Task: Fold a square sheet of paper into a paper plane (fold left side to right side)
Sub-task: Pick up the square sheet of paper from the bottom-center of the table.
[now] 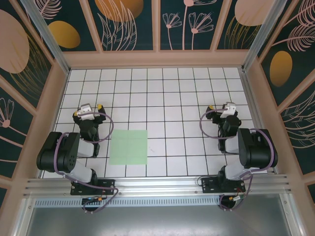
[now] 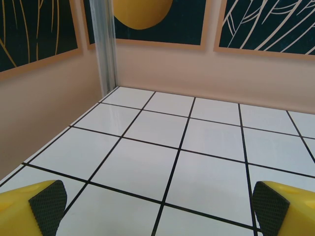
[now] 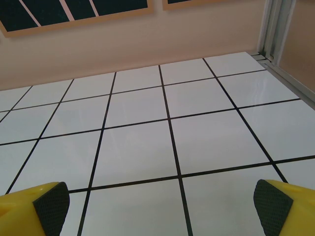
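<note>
A pale mint-green square sheet of paper lies flat on the white grid floor, near the front, left of centre. My left gripper hovers to the left of the sheet and a little farther back, open, with nothing between its yellow fingers. On the right side my right gripper stands well away from the sheet, also open and empty, its yellow fingers spread wide over bare tiles. No paper plane shape is in view.
Pink walls with leaf-pattern panels enclose the tiled floor on three sides. Aluminium posts stand at the back corners. A metal rail carrying both arm bases runs along the near edge.
</note>
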`<state>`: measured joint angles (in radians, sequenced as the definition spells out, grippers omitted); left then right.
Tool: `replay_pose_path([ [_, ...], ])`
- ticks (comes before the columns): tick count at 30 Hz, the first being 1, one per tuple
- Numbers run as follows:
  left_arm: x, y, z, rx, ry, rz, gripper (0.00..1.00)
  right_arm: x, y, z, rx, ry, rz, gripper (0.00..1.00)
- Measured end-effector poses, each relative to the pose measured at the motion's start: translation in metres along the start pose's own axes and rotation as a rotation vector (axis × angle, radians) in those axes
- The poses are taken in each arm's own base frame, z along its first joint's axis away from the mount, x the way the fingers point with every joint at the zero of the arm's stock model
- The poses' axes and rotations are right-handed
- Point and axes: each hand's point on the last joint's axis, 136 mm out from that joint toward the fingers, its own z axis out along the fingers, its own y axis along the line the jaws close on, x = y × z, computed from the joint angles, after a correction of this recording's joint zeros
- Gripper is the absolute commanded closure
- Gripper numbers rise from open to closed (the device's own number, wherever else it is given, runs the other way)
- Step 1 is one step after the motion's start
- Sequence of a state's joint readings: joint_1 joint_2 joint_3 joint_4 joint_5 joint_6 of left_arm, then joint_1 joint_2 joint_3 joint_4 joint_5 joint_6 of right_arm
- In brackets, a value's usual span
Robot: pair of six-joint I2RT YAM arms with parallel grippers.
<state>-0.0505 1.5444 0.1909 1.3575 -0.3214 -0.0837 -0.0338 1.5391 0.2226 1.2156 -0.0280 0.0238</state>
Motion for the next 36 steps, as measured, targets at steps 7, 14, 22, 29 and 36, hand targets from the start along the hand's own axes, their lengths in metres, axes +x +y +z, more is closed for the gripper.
replay_pose_path([
  [7, 0.000, 0.000, 0.000, 0.000, 0.000, 0.000, 0.01, 0.000, 0.000, 0.000, 0.000, 0.000, 0.000, 0.01],
  [14, 0.000, 0.000, 0.000, 0.000, 0.000, 0.000, 0.01, 0.000, 0.000, 0.000, 0.000, 0.000, 0.000, 0.01],
  [22, -0.013, 0.003, -0.010, 0.000, -0.036, -0.012, 0.01, 0.001, -0.004, 0.004, 0.008, 0.029, 0.005, 0.01],
  [29, -0.107, -0.007, -0.019, 0.048, -0.129, -0.163, 0.01, -0.074, 0.012, 0.009, -0.025, -0.015, 0.069, 0.01],
  [36, -0.129, -0.060, -0.020, 0.295, 0.121, -0.399, 0.02, -0.101, 0.084, -0.006, -0.160, 0.070, 0.162, 0.01],
])
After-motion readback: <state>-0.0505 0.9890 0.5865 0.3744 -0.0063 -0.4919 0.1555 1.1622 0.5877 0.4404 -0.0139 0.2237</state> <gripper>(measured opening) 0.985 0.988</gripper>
